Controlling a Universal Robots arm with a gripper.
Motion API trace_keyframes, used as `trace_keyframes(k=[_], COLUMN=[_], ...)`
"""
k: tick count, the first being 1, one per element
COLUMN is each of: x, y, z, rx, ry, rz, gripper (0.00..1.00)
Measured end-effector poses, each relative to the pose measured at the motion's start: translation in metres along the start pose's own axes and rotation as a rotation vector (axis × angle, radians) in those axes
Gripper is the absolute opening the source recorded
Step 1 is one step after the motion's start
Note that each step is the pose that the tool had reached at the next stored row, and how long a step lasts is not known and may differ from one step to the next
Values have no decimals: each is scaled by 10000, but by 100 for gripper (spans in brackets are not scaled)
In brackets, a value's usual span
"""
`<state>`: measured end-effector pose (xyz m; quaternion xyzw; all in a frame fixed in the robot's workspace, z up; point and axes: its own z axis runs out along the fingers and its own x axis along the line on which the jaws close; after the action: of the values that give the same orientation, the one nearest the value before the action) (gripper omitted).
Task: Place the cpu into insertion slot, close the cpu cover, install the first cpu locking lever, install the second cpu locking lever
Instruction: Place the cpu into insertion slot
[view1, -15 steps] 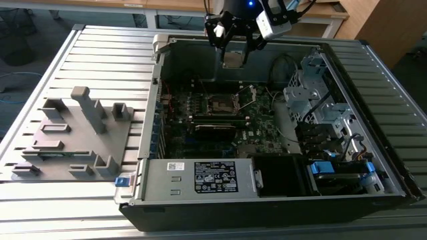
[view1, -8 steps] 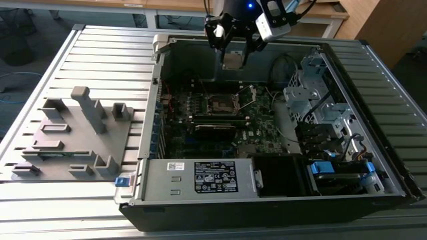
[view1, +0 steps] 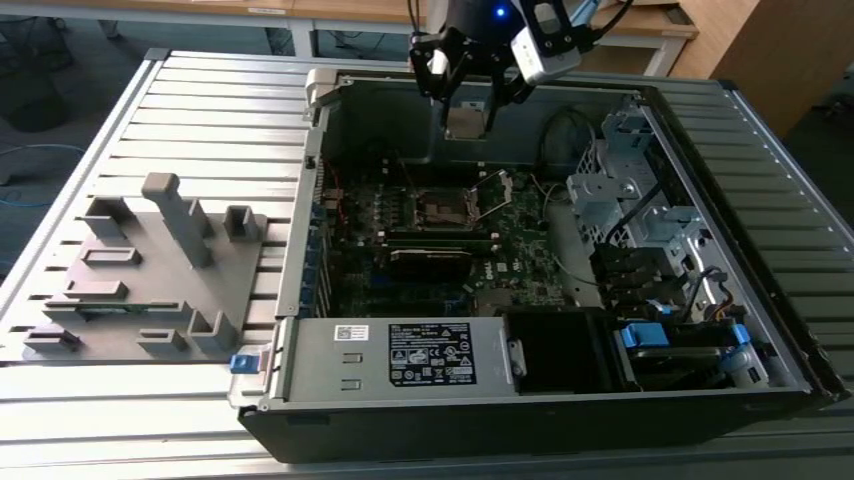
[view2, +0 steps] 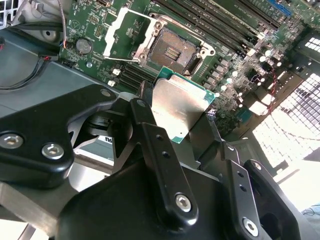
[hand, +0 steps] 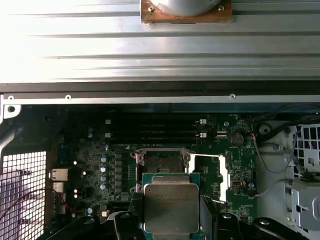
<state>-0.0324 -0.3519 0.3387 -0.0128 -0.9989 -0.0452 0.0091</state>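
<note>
My black jaws are clamped on opposite edges of the cpu, a small flat square chip with a dull silver-grey metal top. I hold it in the air, clear of everything below. Beneath it is the insertion slot, a small square black socket whose dark recessed centre is bare. Just beside the slot, the thin silver windowed cpu cover is swung open. Both are on the green circuit board inside the open black computer case. The case lies on the ribbed grey metal tabletop.
</note>
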Motion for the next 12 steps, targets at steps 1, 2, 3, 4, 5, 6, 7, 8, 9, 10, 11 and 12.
trace_keyframes(k=[1, 2, 3, 4, 5, 6, 7, 8, 9, 10, 11, 12], x=[0, 0, 0, 0, 0, 0, 0, 0, 0, 0, 0, 0], y=[-1, -1, -1, -1, -1, -1, -1, -1, -1, -1, -2, -2], z=[2, 3, 3, 4, 4, 4, 5, 6, 9, 12, 14, 15], rx=[2, 3, 4, 4, 4, 3, 3, 2, 1, 0, 2, 3], ry=[1, 1, 2, 2, 1, 1, 1, 1, 0, 0, 1, 1], rz=[0, 0, 0, 0, 0, 0, 0, 0, 0, 0, 0, 0], gripper=[54, 54, 54, 54, 54, 54, 54, 54, 54, 54, 54, 54])
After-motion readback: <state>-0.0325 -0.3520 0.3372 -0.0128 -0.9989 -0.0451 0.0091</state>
